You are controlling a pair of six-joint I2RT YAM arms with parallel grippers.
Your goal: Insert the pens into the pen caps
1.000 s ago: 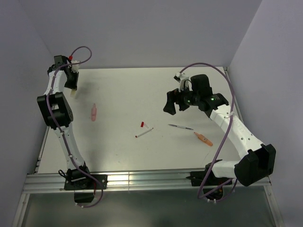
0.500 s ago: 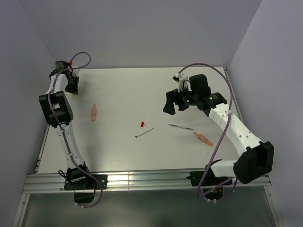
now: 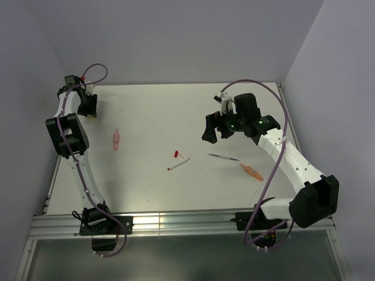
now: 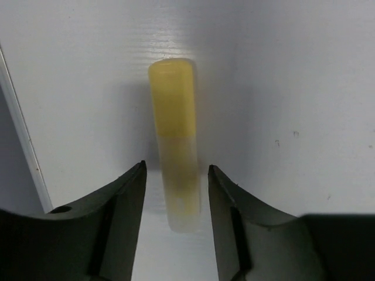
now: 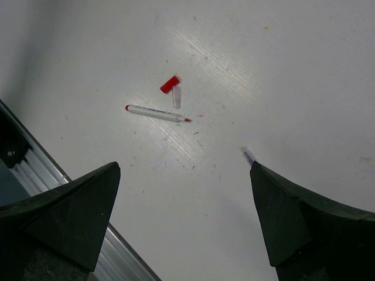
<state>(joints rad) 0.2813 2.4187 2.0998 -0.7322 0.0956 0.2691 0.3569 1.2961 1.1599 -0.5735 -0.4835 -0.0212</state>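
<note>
A yellow pen (image 4: 173, 105) lies on the white table, its near half paler and translucent. My left gripper (image 4: 176, 170) is open and straddles that near end, with a gap on each side. In the top view the left gripper (image 3: 88, 105) sits at the far left corner and hides this pen. My right gripper (image 3: 212, 130) hovers open over the table's right half, nothing between its fingers (image 5: 88, 199). Below it lie a red cap (image 5: 170, 84), a thin white pen (image 5: 157, 113) and the tip of a thin grey pen (image 5: 248, 154).
A pink pen (image 3: 116, 139) lies on the left side. An orange pen (image 3: 251, 172) lies right of the grey pen (image 3: 223, 157). A small clear piece (image 5: 176, 97) sits beside the red cap. A metal rail (image 3: 176, 225) runs along the near edge, and walls enclose the table.
The left gripper has moved down toward the table and its jaws have widened off the yellow pen. The right arm has barely moved.
</note>
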